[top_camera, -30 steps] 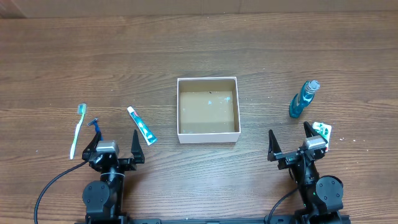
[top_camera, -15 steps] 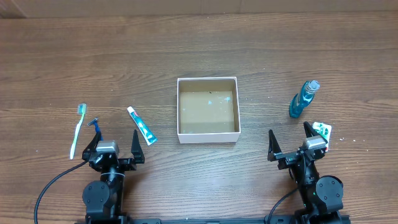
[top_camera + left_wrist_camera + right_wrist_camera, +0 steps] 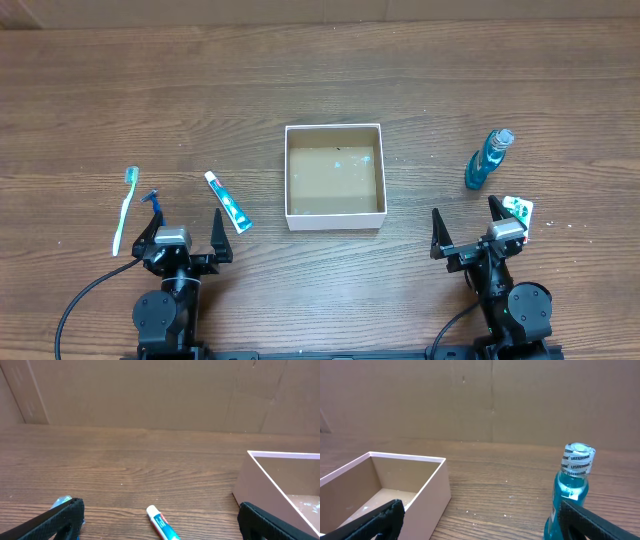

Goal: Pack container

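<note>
The container [image 3: 334, 218], a square white-walled box with a brown bottom, stands empty at the table's middle; it also shows in the left wrist view [image 3: 260, 470] and the right wrist view [image 3: 432, 487]. A toothpaste tube [image 3: 228, 202] [image 3: 162, 524], a blue razor [image 3: 154, 199] and a toothbrush [image 3: 124, 207] lie to its left. A blue mouthwash bottle [image 3: 486, 159] [image 3: 570, 495] and a small white packet [image 3: 519, 209] lie to its right. My left gripper [image 3: 186, 237] is open and empty near the toothpaste. My right gripper [image 3: 466, 226] is open and empty near the bottle.
A brown cardboard wall [image 3: 150, 395] stands along the table's far edge. The wooden table [image 3: 320, 80] stretches beyond the box.
</note>
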You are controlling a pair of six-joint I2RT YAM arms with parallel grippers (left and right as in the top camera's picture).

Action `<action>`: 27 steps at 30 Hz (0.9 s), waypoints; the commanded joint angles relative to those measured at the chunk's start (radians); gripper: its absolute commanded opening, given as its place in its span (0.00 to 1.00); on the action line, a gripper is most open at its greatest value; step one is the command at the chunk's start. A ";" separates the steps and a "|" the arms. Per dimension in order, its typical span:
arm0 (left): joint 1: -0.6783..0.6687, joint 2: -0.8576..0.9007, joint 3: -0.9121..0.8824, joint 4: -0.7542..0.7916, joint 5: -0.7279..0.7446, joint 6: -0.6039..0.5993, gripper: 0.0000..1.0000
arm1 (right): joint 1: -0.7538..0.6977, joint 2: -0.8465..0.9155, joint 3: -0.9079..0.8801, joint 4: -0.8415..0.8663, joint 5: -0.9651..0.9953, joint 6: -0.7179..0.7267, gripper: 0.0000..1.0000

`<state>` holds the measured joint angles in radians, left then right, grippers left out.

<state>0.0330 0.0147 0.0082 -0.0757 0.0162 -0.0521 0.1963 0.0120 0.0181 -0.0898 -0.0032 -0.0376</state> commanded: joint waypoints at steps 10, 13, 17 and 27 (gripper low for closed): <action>0.006 -0.010 -0.003 0.000 0.003 0.006 1.00 | 0.000 -0.009 -0.010 0.024 0.002 0.001 1.00; 0.006 -0.010 -0.003 -0.001 0.003 -0.029 1.00 | -0.001 -0.009 -0.010 0.024 0.041 0.053 1.00; 0.006 -0.010 0.009 -0.012 0.032 -0.046 1.00 | -0.001 -0.006 -0.009 0.012 0.089 0.109 1.00; 0.006 0.056 0.240 -0.201 0.026 -0.053 1.00 | -0.002 0.233 0.211 -0.106 0.119 0.143 1.00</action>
<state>0.0330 0.0254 0.1310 -0.2356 0.0273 -0.0834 0.1963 0.1490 0.0837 -0.1883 0.0933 0.0856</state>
